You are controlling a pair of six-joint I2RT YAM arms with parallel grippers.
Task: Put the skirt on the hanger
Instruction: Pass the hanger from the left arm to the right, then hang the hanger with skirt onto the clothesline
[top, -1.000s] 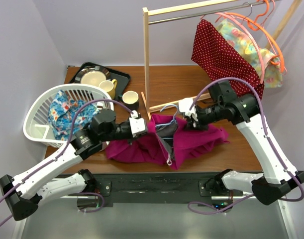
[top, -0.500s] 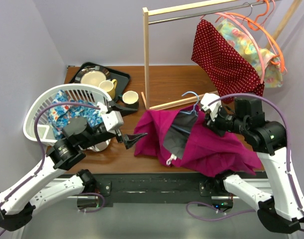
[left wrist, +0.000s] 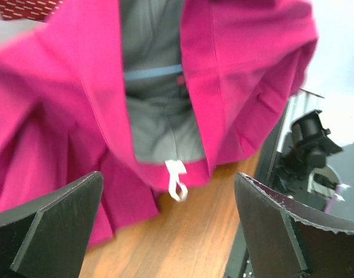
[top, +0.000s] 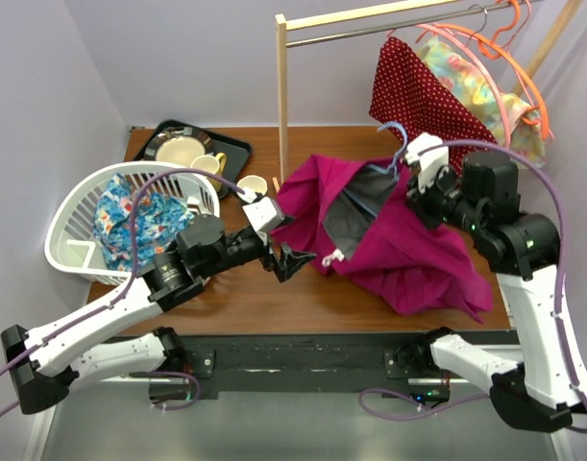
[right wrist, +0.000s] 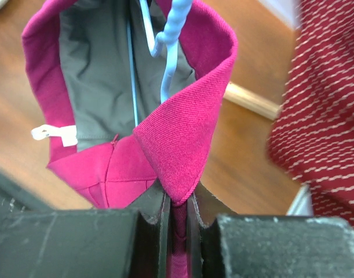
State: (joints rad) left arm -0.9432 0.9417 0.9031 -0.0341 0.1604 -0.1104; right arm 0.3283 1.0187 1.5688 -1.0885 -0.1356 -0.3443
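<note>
The magenta skirt (top: 408, 250) with grey lining hangs partly lifted off the wooden table, its hem still draped on the surface. A light blue hanger (right wrist: 171, 52) sits inside the waistband, its hook (top: 397, 132) poking up. My right gripper (right wrist: 178, 208) is shut on a fold of the skirt's waistband (right wrist: 188, 133), holding it up near the rack, and appears in the top view (top: 415, 190). My left gripper (left wrist: 168, 179) is open just left of the skirt (left wrist: 223, 69), with nothing between its fingers; it shows in the top view (top: 288, 242). A white loop tag (left wrist: 175, 179) dangles from the waistband.
A wooden clothes rack (top: 282, 106) stands behind, carrying a red dotted garment (top: 432, 106) and orange hangers (top: 485, 43). At the left are a white laundry basket (top: 82, 230) with a blue patterned cloth (top: 139, 216), a black tray (top: 233, 149) and a cup (top: 252, 184).
My left gripper let go of the skirt, opened wide and rose a little. The right gripper carried skirt and hanger up and back toward the rack.
</note>
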